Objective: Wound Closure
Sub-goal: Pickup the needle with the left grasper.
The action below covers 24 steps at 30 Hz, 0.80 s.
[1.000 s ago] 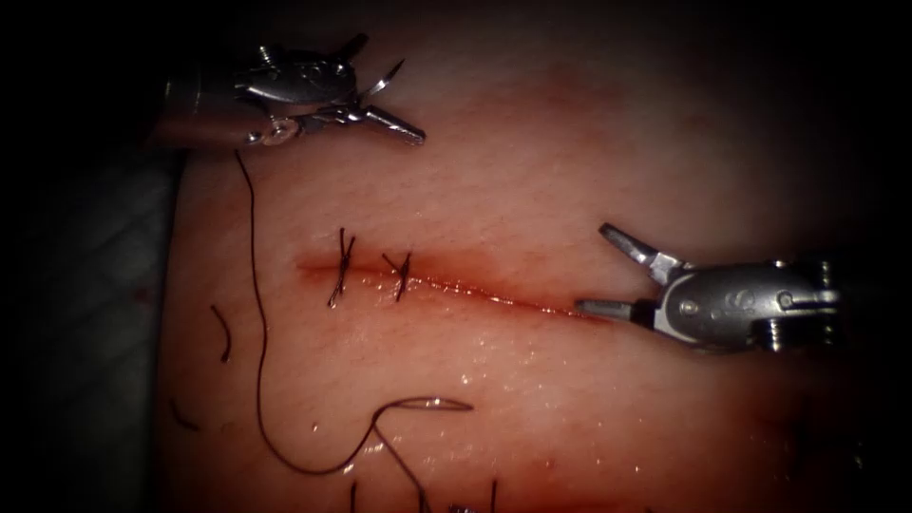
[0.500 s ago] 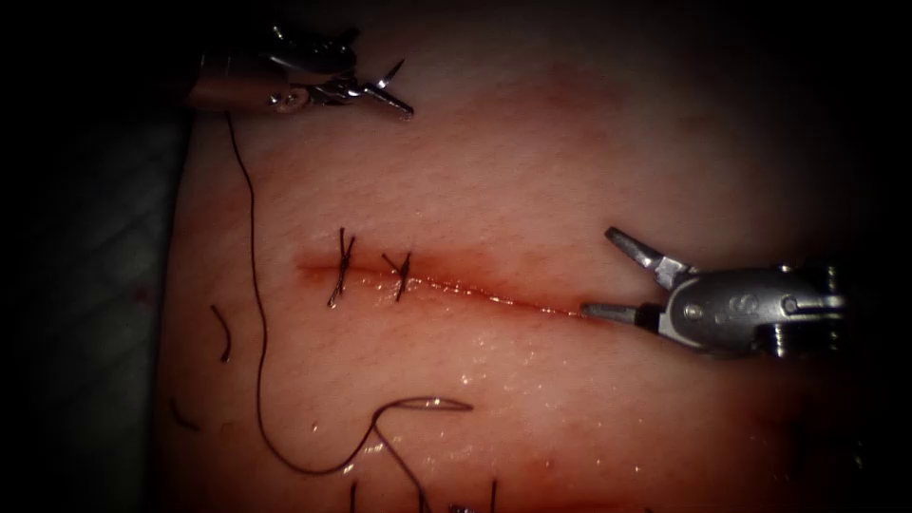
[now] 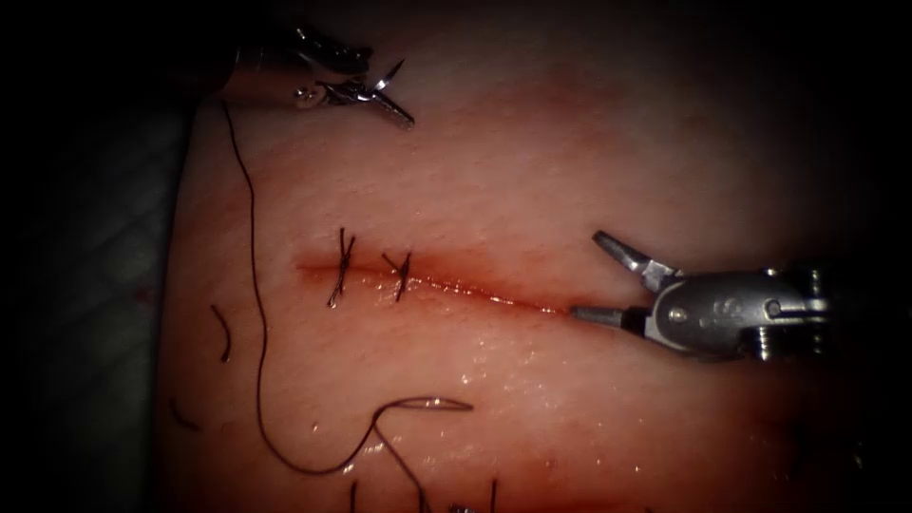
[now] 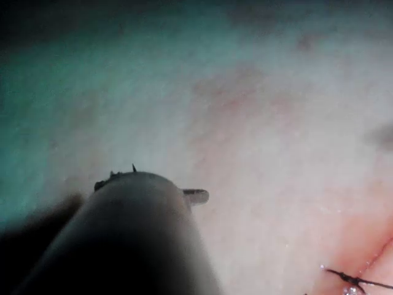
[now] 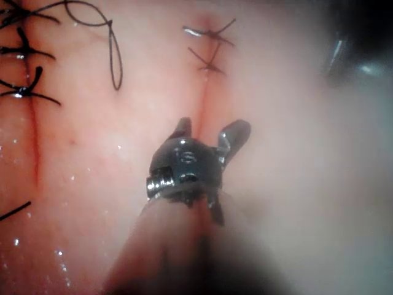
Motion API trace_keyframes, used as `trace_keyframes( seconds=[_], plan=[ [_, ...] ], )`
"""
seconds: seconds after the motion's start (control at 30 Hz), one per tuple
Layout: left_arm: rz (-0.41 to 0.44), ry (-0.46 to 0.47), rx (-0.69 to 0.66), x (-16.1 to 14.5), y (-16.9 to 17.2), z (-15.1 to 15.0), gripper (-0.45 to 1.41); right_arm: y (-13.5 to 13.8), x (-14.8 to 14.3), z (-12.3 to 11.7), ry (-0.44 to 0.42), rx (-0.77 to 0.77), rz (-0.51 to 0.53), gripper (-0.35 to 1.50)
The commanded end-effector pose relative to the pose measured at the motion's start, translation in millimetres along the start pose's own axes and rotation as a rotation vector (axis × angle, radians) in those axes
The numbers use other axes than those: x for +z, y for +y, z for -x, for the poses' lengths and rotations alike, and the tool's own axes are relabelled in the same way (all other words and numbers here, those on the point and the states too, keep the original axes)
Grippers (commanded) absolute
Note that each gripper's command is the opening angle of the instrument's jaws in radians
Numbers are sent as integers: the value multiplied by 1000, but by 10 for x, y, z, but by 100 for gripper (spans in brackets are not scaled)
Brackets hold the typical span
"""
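The cut runs across the tissue, with two stitches at its left end. My left tool hovers above the far left of the tissue, open around the needle, whose point sticks up past the jaws. Thread trails from it down the left side into a loop below the cut. My right tool is open and holds nothing, its lower jaw touching the cut's right end. In the right wrist view the open right tool straddles the cut, facing the stitches.
Cut ends of thread lie left of the cut. More thread ends stand at the near edge. The right wrist view shows a second stitched cut beside this one. Glistening fluid wets the tissue below the cut.
My left tool has drawn upward and slightly right, the needle's point staying in place. The right tool has shifted a little left toward the cut's end, jaws still open.
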Motion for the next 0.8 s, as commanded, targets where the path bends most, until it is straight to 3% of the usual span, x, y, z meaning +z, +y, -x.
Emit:
trace_keyframes(
  seconds=[0.03, 0.1, 0.27, 0.3, 0.33, 0.37, 0.4, 0.43, 0.6, 0.73, 0.8],
  plan=[
    [-4, -4, -13, 11, -5, -3, 101, -5, 7, 0, 0, -1, -3, 148],
    [-4, -6, -11, 12, -7, -2, 101, -6, 7, 0, 0, -1, -3, 148],
    [3, -35, -36, 14, -12, 4, 49, -6, 7, 0, 0, -1, -3, 148],
    [3, -35, -36, 14, -12, 4, 49, -6, 7, 0, 0, -1, -3, 148],
    [3, -35, -36, 13, -12, 5, 36, -6, 7, 0, 0, -1, -3, 148],
    [4, -35, -36, 12, -11, 5, 5, -6, 7, 0, 0, -1, -3, 148],
    [5, -36, -37, 12, -11, 4, -10, -6, 7, 0, 0, -1, -3, 148],
    [12, -35, -39, 10, -10, 3, -45, -6, 7, 0, 0, -1, -3, 148],
    [28, -33, -32, 6, -5, 1, -45, -6, 7, 0, 0, -1, -3, 146],
    [50, -40, 214, -5, 19, 3, -45, -4, 6, 0, -1, -1, -4, 145],
    [51, -41, 237, -7, 24, 3, -45, -4, 6, 0, -1, -1, -4, 145]
  ],
)
